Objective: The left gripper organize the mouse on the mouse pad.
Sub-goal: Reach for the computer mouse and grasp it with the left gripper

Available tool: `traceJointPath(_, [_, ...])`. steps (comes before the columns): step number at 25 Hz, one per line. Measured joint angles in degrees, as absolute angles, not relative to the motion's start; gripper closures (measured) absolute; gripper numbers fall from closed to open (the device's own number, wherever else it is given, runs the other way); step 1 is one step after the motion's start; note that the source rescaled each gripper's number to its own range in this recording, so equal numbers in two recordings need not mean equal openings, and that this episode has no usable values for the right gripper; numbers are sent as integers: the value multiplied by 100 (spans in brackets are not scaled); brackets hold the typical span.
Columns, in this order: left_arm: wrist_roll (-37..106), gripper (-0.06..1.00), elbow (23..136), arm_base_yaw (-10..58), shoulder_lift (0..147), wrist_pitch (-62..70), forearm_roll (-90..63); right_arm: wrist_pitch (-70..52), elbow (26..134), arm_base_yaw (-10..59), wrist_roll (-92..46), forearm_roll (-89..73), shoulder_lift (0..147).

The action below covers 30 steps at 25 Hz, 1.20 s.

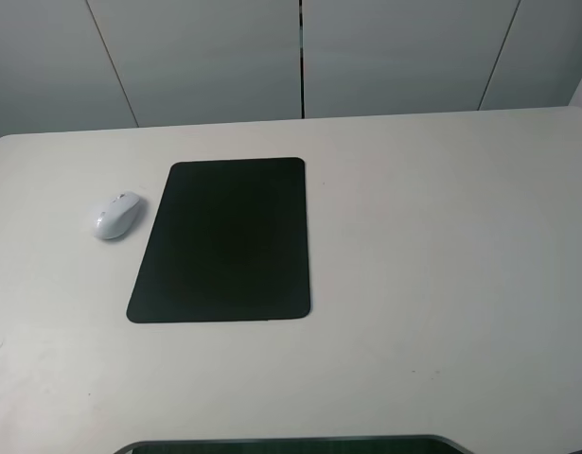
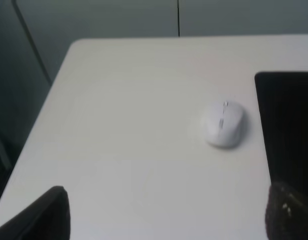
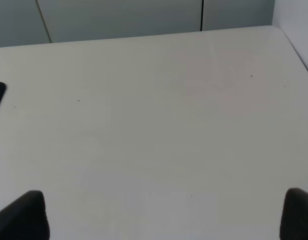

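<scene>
On the pale bench (image 1: 442,265), left of the mouse pad (image 1: 224,241): mouse (image 1: 115,215) sits on bare surface, just beside the pad's left long edge toward its far corner, a narrow gap between them. Pad lies flat. Left pincer (image 2: 169,200) released, fingers (image 2: 48,215) spread wide above bare bench, mouse ahead of them, nothing gripped. Right pincer (image 3: 164,200) likewise splayed over bare bench, well apart from the mouse.

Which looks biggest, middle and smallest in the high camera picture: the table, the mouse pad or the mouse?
1. table, biggest by far
2. mouse pad, lying on it
3. mouse, smallest, beside the pad
</scene>
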<state>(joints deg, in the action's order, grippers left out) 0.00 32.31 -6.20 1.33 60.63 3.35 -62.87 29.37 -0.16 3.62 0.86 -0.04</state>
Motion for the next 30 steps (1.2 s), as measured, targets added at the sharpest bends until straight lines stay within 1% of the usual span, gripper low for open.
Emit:
traceJointPath(5, [0,-6,3772,-620,1170,5985,405,-6287,2937,-16,362,86,-4])
traceJointPath(16, [126,-6,5138,-620,4739,5928,0,-6287,2937,-16,362,86,-4])
traceJointPath(21, [188,-6,5639,-287,6144,5773,-39,-6287,2937,-16,362,86,-4])
traceJointPath(30, [164,-6,6275,232,8173,5461,47,-6287,2937,-16,362,86,-4])
